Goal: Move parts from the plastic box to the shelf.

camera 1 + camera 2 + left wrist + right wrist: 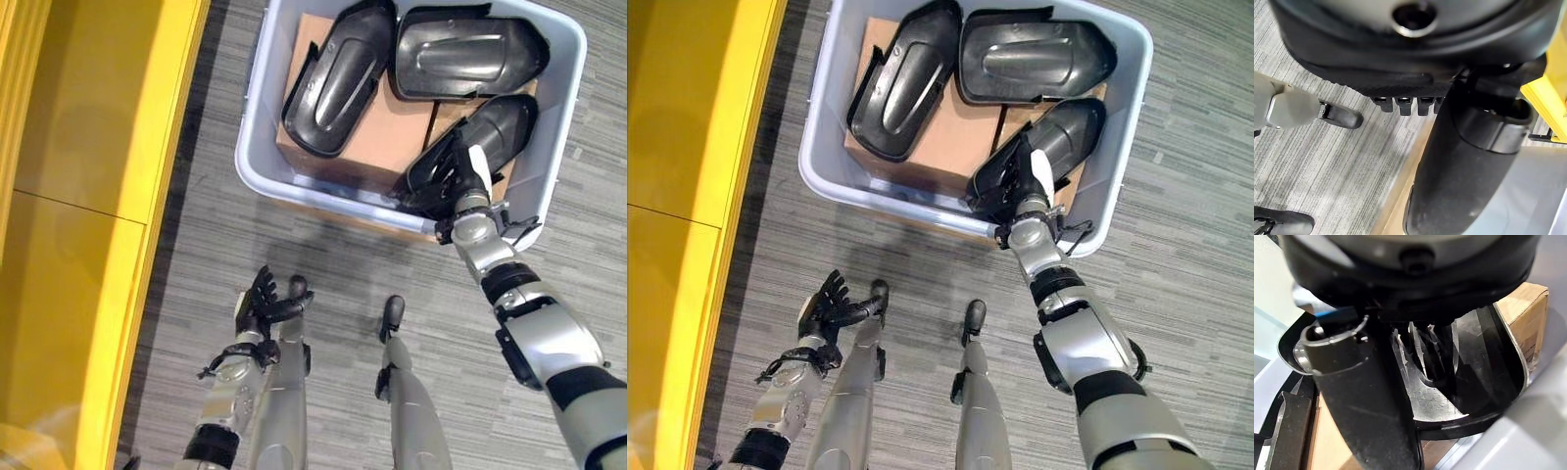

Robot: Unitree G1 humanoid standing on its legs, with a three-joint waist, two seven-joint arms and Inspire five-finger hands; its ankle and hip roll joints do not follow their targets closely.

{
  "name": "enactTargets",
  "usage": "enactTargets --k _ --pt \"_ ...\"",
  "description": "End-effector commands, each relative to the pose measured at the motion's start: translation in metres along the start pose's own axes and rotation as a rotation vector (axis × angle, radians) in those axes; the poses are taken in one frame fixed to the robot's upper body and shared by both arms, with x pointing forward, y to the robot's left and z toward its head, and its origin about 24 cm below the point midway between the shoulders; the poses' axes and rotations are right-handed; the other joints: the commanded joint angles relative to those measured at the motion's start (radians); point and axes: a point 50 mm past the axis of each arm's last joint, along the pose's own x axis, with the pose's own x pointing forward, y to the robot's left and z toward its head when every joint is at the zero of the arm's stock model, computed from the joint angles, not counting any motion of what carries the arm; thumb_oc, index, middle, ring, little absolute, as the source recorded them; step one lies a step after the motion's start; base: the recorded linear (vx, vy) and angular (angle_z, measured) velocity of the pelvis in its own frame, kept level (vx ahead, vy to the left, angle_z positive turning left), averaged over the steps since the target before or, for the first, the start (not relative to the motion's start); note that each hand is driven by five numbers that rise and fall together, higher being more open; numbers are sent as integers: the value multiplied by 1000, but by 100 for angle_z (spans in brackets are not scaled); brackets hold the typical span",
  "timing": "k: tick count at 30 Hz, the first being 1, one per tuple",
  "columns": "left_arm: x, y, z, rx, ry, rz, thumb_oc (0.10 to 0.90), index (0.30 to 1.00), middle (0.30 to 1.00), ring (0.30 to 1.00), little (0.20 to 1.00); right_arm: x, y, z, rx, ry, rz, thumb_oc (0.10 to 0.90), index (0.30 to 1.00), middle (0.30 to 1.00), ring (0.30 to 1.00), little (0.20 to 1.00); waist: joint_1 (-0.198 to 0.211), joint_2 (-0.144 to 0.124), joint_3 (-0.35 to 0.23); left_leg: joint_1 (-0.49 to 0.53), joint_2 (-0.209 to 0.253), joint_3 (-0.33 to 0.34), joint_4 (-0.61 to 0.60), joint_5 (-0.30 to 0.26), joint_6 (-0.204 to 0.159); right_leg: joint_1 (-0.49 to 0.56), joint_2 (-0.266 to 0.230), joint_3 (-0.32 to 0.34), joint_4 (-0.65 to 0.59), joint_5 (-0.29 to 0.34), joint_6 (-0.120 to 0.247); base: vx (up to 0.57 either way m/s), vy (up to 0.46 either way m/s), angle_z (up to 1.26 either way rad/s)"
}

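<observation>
Grey striped carpet floor (294, 245) beside a yellow unit (78, 196).

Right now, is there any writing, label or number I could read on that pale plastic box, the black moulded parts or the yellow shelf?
None that can be read.
Pale grey plastic box: no print on its walls.
Three black moulded plastic parts: bare; the right hand is inside the nearest one.
Brown cardboard boxes underneath: no label.
Yellow shelf: plain.
Left hand: open over the grey floor.
</observation>
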Motion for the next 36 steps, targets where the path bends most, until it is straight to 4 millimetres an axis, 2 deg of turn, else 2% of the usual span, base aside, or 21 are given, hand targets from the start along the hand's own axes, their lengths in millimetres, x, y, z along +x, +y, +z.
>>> enactTargets --k 1,10,11,13,16,18,27,30,36 --pt "-4 -19 25 -46 -145 -62 900 1000 1000 1000 1000 10 -74 -20 -60 134 -201 900 1000 1000 1000 1000 9 63 67 254 90 15 -195 -65 1 124 -73 6 -3 -51 -1 0 0 0" --pt "-2 -10 30 -63 -167 -9 900 1000 1000 1000 1000 2 -52 6 -34 -60 -170 900 1000 1000 1000 1000 -28 39 67 260 90 21 -202 -67 -1 117 -71 14 -3 -51 3 0 0 0" --pt "-1 -7 31 -65 -169 11 900 1000 1000 1000 1000 -3 -47 15 -14 -119 -171 900 1000 1000 1000 1000 -38 31 67 261 92 24 -205 -68 -2 114 -70 15 -3 -51 3 0 0 0" --pt "-1 -7 31 -67 -168 18 900 1000 1000 1000 1000 -7 -44 16 -1 -139 -172 900 1000 1000 1000 1000 -42 28 67 263 91 25 -205 -68 -2 114 -70 16 -3 -51 4 0 0 0" --pt "-1 -4 29 -62 -160 35 900 1000 1000 1000 1000 -25 -44 17 52 -213 -219 900 1000 1000 1000 1000 -56 18 67 268 88 24 -207 -66 -2 114 -70 19 -3 -50 5 20 -26 -5" --pt "-1 -4 27 -52 -153 32 900 1000 1000 1000 1000 -32 -47 19 67 -250 -243 900 1000 1000 1000 1000 -60 20 67 269 87 25 -208 -66 -2 113 -70 19 -3 -51 6 20 -21 -7" --pt "-2 -1 25 -40 -144 39 900 1000 1000 1000 1000 -36 -31 4 70 -202 -194 900 1000 1000 1000 1000 -55 25 67 277 88 23 -215 -68 -1 116 -68 20 -3 -52 4 3 -4 -2" --pt "-2 0 25 -34 -146 43 900 1000 1000 1000 1000 -32 -22 -8 30 -139 -162 900 1000 1000 1000 1000 -49 31 67 278 88 23 -224 -69 1 112 -67 20 -3 -54 3 0 0 0" --pt "-2 -2 27 -38 -155 39 900 1000 1000 1000 1000 -27 -17 -13 -27 -103 -139 900 1000 1000 1000 1000 -43 38 67 272 89 21 -225 -71 2 106 -66 19 -3 -53 4 0 0 0"
